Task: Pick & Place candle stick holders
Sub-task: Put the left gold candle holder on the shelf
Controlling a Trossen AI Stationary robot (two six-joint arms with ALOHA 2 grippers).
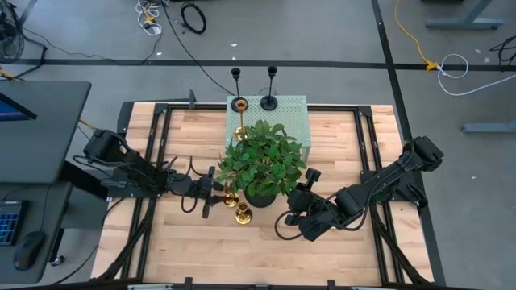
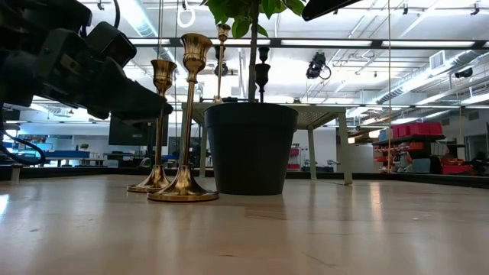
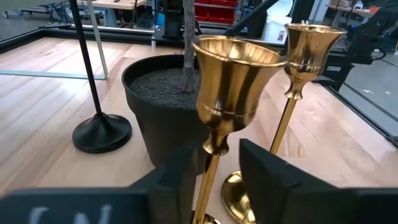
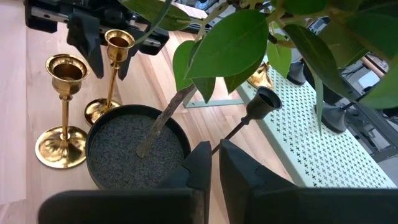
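Two gold candle stick holders stand on their round bases left of the black plant pot [image 1: 260, 196]. My left gripper [image 3: 217, 177] is open, level above the table, with one finger on each side of the farther gold holder's stem [image 3: 208, 174], below its cup [image 3: 236, 74]. The nearer gold holder [image 3: 306, 43] stands free beside it. A black holder [image 3: 98, 127] stands on the table by the pot's far side. Two black holders [image 1: 270, 89] and a gold one [image 1: 239, 121] stand on the green perforated platform [image 1: 290, 121]. My right gripper [image 4: 216, 163] is shut, empty and raised right of the pot. My left gripper's fingers [image 3: 180, 177] come level from the table's left and lie across the farther gold holder's upright stem [image 3: 207, 186], just under the cup. The stem runs close along one finger, but I cannot tell whether it touches. The holder's base stands on the table.
The leafy plant [image 1: 262, 157] spreads over the table's middle and hides the pot's surroundings from above. The platform's white leg [image 3: 93, 37] stands behind the black holder. Bare wood lies along the near edge [image 1: 258, 258].
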